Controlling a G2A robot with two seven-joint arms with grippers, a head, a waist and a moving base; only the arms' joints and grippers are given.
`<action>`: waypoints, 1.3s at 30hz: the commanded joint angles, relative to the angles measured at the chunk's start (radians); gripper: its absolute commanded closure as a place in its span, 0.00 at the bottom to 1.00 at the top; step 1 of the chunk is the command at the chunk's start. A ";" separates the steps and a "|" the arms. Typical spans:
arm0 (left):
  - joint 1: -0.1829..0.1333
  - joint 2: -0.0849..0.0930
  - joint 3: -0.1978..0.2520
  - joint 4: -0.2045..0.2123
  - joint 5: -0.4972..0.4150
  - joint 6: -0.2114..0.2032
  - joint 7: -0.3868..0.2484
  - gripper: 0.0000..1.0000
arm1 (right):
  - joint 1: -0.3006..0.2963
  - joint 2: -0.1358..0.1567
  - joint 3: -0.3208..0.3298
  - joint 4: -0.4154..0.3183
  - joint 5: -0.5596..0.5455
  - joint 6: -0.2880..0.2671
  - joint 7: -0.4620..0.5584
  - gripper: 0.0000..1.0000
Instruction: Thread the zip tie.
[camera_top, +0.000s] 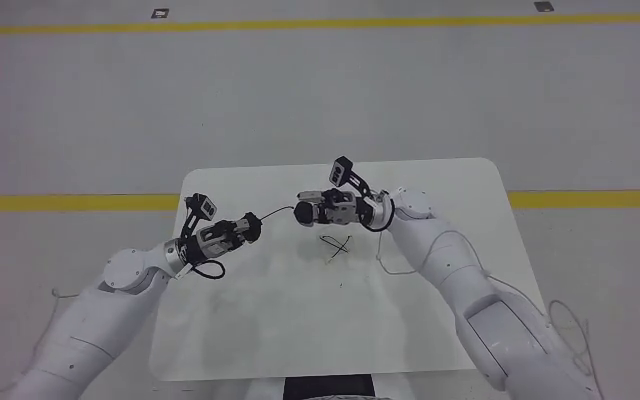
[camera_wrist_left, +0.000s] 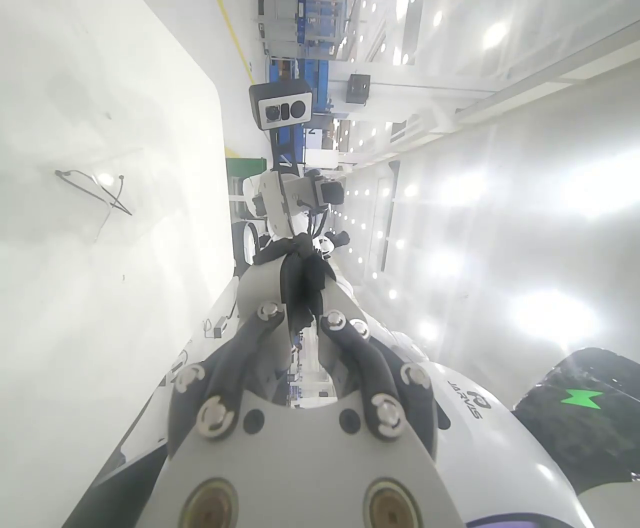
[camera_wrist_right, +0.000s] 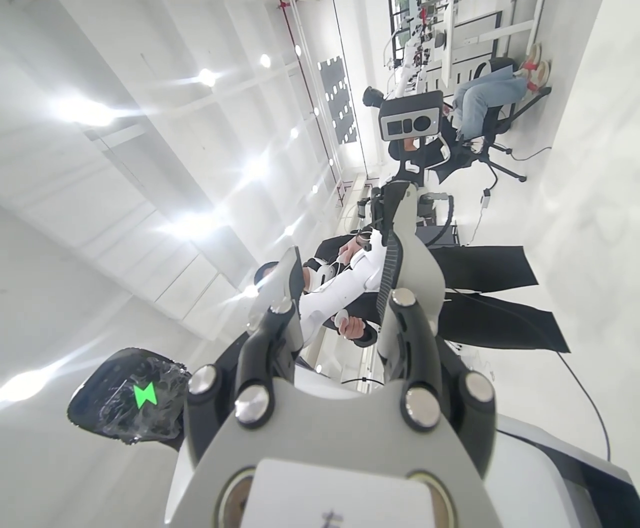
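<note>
White counter (camera_top: 260, 320) lies under both arms. A thin black zip tie (camera_top: 275, 212) hangs in the air at frame centre, one end clenched in the left end effector (camera_top: 253, 225). Its other tip reaches the right end effector (camera_top: 303, 211), whose fingers stand spread apart; contact there is too small to judge. Loose zip ties (camera_top: 337, 245) lie crossed just below.

Left claw (camera_top: 250, 228) and right claw (camera_top: 302, 211) face each other above the far middle of the table (camera_top: 450, 330). The narrow gap between them is crossed by the zip tie (camera_top: 275, 212), which the left claw pinches. Near the right claw, on my side of it, loose ties (camera_top: 337, 246) lie crossed on the surface. I find room to pass over the table's near half and towards its right edge.
</note>
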 joint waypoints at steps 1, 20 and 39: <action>0.000 0.000 0.000 0.000 0.000 0.000 0.000 1.00 | -0.001 0.001 -0.011 0.000 0.013 0.006 0.000 0.67; 0.000 0.000 0.000 0.000 0.000 0.000 0.000 1.00 | 0.015 0.003 -0.096 0.017 0.088 -0.013 0.000 0.76; 0.000 0.000 0.000 0.000 0.000 0.000 0.000 1.00 | 0.051 -0.023 -0.132 0.082 0.111 -0.027 0.000 0.86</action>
